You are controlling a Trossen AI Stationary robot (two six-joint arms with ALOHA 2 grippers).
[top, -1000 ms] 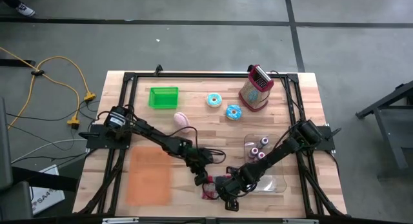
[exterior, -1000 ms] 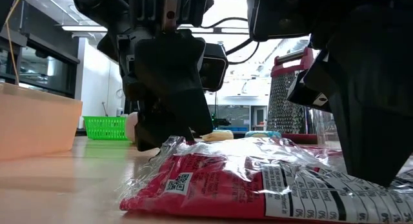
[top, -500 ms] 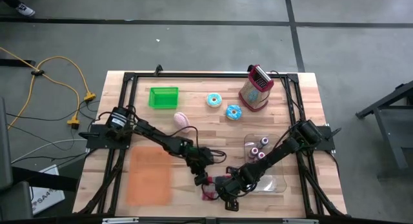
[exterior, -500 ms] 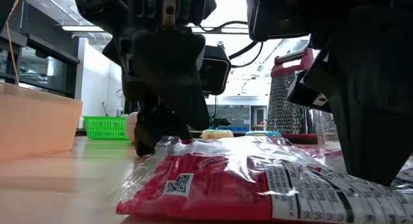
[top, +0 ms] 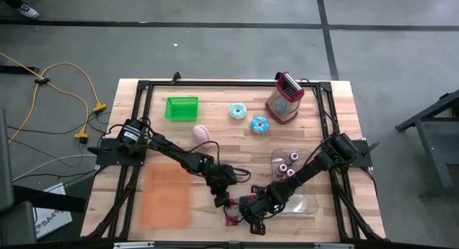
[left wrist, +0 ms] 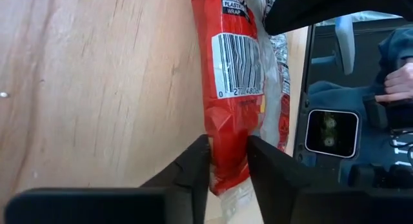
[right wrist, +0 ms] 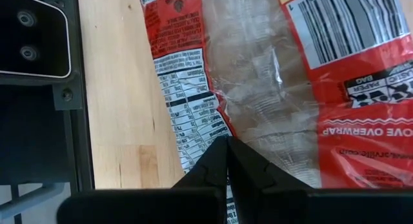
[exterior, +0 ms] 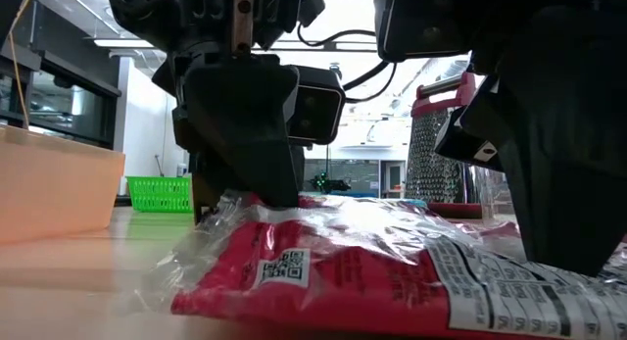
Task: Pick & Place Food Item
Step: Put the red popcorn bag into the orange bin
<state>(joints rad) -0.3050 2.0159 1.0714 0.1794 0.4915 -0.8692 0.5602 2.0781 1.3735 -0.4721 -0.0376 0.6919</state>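
Grippers, two of them, meet over one red-and-clear food packet (top: 231, 213) lying near the front edge of the desk, about midway along it. The left gripper (left wrist: 227, 164) has its jaws drawn in narrow on the packet's end, the red wrapper pinched between the two dark fingers (left wrist: 191, 170). The right gripper (right wrist: 227, 161) presses down on the packet just beside it, jaws fully together with nothing between them.

From above, the count runs: one green basket (top: 181, 108) toward the far left corner, two blue-iced doughnuts (top: 238, 110) near the far edge, one pink rounded item (top: 201, 133) just inward of the basket, one red-topped grater (top: 284, 98) toward the far right corner, one orange board (top: 166, 196) at the front left, and one clear tray (top: 307, 204) on the right holding small purple pieces whose number I cannot tell.

The wrist views show the packet's print — a barcode in the left one, a nutrition panel in the right. The low view shows the packet's left end lifted off the wood; the left wrist view alone catches a person's hand (left wrist: 398, 84) beyond the desk.
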